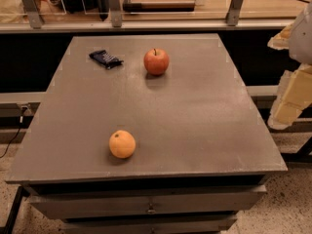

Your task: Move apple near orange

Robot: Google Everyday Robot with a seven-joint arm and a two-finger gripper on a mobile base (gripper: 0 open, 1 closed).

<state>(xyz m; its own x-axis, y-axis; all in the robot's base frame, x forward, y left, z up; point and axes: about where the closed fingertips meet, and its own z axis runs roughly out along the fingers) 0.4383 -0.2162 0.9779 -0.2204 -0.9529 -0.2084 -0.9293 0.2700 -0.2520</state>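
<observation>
The red apple (156, 61) with a short dark stem stands upright at the back middle of the grey table (195, 126). The small yellow-orange orange (122, 144) sits near the front left of the table, well apart from the apple. My gripper (287, 108), pale and yellowish, hangs at the right edge of the view, off the table's right side and far from both fruits. It holds nothing that I can see.
A dark blue snack wrapper (106, 58) lies at the back left, left of the apple. Drawers (151, 206) are below the front edge. A railing with metal posts (115, 6) runs behind the table.
</observation>
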